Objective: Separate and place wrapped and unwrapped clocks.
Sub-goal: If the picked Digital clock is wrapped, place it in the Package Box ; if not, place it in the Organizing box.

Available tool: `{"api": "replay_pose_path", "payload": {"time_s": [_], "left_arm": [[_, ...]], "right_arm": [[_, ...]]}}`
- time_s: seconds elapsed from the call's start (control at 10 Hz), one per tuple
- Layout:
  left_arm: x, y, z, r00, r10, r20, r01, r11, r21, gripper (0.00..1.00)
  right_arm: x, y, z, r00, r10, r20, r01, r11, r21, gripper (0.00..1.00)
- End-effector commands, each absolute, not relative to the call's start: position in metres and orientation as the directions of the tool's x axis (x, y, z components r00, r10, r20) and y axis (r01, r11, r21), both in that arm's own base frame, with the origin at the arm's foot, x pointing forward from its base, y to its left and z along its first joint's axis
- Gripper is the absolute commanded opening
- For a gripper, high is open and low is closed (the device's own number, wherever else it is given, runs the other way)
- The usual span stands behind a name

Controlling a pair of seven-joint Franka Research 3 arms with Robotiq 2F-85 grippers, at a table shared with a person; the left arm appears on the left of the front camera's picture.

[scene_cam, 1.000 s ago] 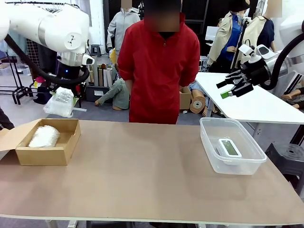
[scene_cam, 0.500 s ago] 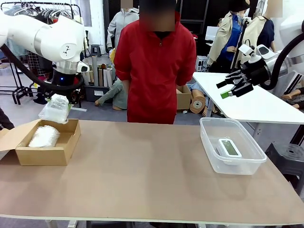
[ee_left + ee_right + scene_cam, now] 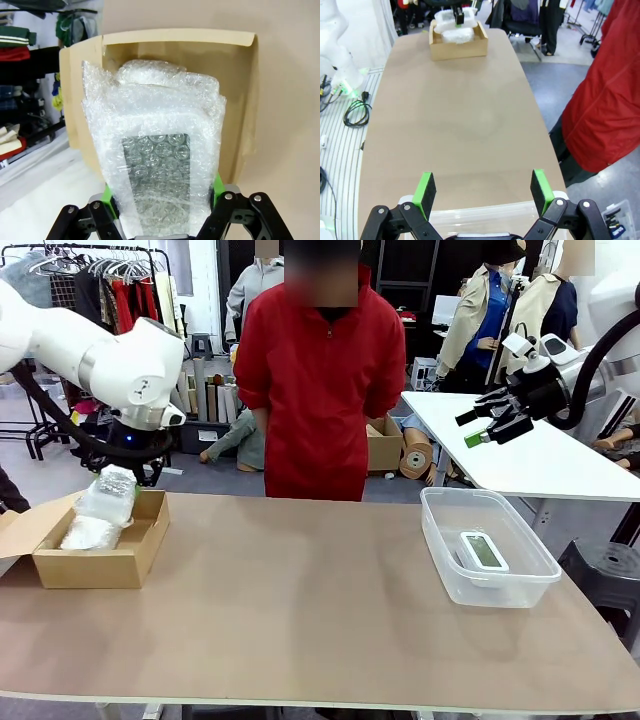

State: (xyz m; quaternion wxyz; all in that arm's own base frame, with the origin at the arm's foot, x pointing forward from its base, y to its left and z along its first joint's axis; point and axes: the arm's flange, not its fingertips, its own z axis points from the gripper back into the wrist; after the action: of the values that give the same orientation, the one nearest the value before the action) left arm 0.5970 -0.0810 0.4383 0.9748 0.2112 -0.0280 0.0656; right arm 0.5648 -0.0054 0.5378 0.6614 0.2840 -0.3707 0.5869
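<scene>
Left gripper (image 3: 162,200) pinching a wrapped clock (image 3: 110,498), now lowered from above to just over the cardboard box (image 3: 140,550), second wrapped clock (image 3: 90,532) inside, right gripper (image 3: 487,420) spread, unmoved, bare clock (image 3: 484,550) in clear bin (image 3: 520,585).

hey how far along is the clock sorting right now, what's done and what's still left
Done: the bare clock lies in the clear plastic bin, and one wrapped clock lies in the cardboard box. In hand: the left gripper is shut on the second wrapped clock, just above that box. Left: lower and release it. The right gripper hangs open, away from the table.
</scene>
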Motion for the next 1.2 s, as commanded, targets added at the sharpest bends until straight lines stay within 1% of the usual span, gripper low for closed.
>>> {"api": "replay_pose_path", "payload": {"time_s": [0.0,0.1,0.2,0.3,0.6,0.8,1.1], "left_arm": [[0.592,-0.083,0.427,0.985,0.124,0.116,-0.163,0.886,0.434,0.0],[0.594,-0.085,0.422,0.988,0.137,0.074,-0.155,0.892,0.424,0.0],[0.599,-0.086,0.425,0.98,0.183,-0.084,-0.139,0.915,0.379,0.0],[0.596,-0.086,0.423,0.99,0.115,0.08,-0.138,0.896,0.423,0.0],[0.596,-0.086,0.423,0.99,0.115,0.08,-0.138,0.896,0.423,0.0],[0.597,-0.092,0.417,0.995,0.101,0.022,-0.101,0.906,0.412,0.0],[0.598,-0.09,0.41,0.996,0.088,0.007,-0.084,0.913,0.399,0.0]], "right_arm": [[0.563,-0.005,0.539,0.019,0.567,0.823,-0.988,0.139,-0.073,1.0],[0.563,-0.005,0.539,0.019,0.567,0.823,-0.988,0.139,-0.073,1.0],[0.563,-0.005,0.539,0.019,0.567,0.823,-0.988,0.139,-0.073,1.0],[0.563,-0.005,0.539,0.019,0.567,0.823,-0.988,0.139,-0.073,1.0],[0.563,-0.005,0.539,0.019,0.567,0.823,-0.988,0.139,-0.073,1.0],[0.563,-0.005,0.539,0.019,0.567,0.823,-0.988,0.139,-0.073,1.0],[0.563,-0.005,0.539,0.019,0.567,0.823,-0.988,0.139,-0.073,1.0]]}}
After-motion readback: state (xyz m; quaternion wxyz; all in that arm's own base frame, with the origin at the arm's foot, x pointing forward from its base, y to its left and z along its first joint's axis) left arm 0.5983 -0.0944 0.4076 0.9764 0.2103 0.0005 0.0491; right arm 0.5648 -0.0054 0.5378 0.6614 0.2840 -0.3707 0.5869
